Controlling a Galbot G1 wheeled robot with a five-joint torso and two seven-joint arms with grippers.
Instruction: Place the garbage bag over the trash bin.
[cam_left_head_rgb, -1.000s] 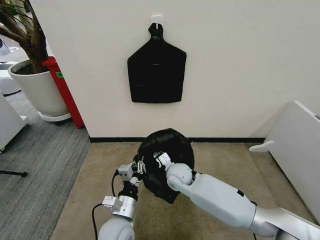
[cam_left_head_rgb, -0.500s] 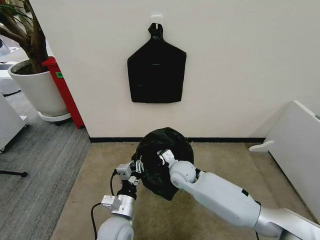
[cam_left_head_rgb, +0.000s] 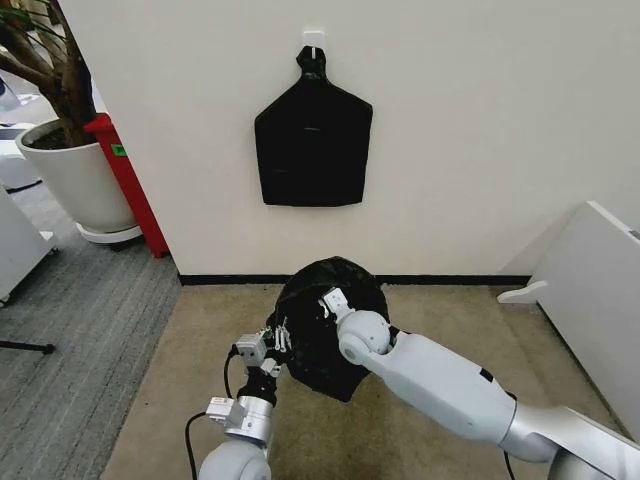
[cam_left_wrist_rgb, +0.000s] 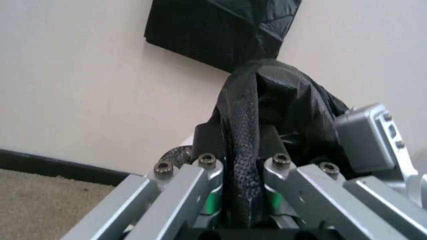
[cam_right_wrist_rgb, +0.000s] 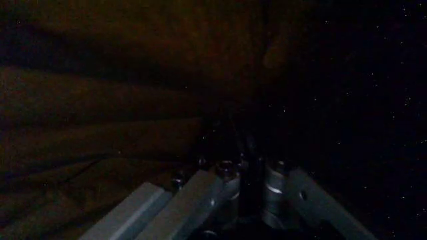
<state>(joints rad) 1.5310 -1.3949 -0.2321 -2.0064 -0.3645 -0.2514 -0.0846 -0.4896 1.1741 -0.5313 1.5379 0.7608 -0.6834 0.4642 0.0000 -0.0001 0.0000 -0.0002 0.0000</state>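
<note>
The garbage bag (cam_left_head_rgb: 338, 280) is a crinkly black dome low in front of the wall, held between both arms. My left gripper (cam_left_head_rgb: 280, 335) is at the bag's left side, shut on a bunched fold of the film; in the left wrist view the fold runs between the fingers of the left gripper (cam_left_wrist_rgb: 243, 155), and the garbage bag (cam_left_wrist_rgb: 280, 100) rises beyond them. My right gripper (cam_left_head_rgb: 324, 308) is pushed into the bag near its middle. In the right wrist view the right gripper (cam_right_wrist_rgb: 240, 165) sits in dark film (cam_right_wrist_rgb: 133, 100), fingers close together on a thin strip. The trash bin is hidden.
A flat black bundle (cam_left_head_rgb: 313, 140) hangs from a hook on the wall above. A big white plant pot (cam_left_head_rgb: 75, 185) and a red stand (cam_left_head_rgb: 130, 185) are at the far left. A white panel (cam_left_head_rgb: 590, 290) leans at the right. Beige carpet (cam_left_head_rgb: 450, 310) surrounds the bag.
My right wrist has moved a little up and toward the wall inside the bag. The left gripper has kept its hold and hardly moved.
</note>
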